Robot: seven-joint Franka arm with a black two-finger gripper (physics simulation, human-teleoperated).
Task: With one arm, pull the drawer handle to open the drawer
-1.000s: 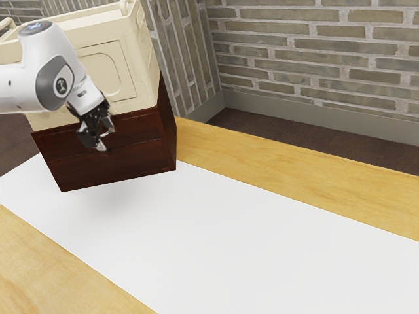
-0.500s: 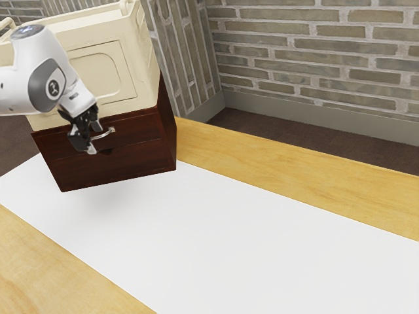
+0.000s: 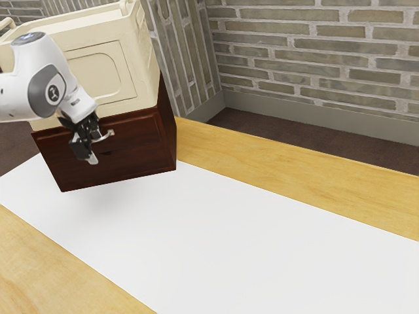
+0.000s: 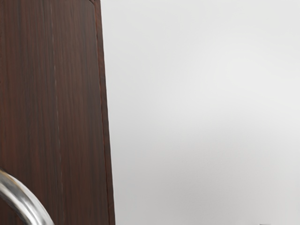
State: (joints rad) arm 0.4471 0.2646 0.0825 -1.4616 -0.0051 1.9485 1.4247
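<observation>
Exterior view: a cream bin [image 3: 126,75] sits atop the dark drawer cabinet [image 3: 134,156].

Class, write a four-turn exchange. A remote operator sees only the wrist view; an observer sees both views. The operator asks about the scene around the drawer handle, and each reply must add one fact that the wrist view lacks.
Operator: I have a curved metal handle, the dark wooden cabinet and a white surface. What is on top of the cabinet?
Observer: A cream-coloured crate rests on it.
Operator: And from which side does the arm reach toward the cabinet?
Observer: It comes in from the exterior view's left.
</observation>
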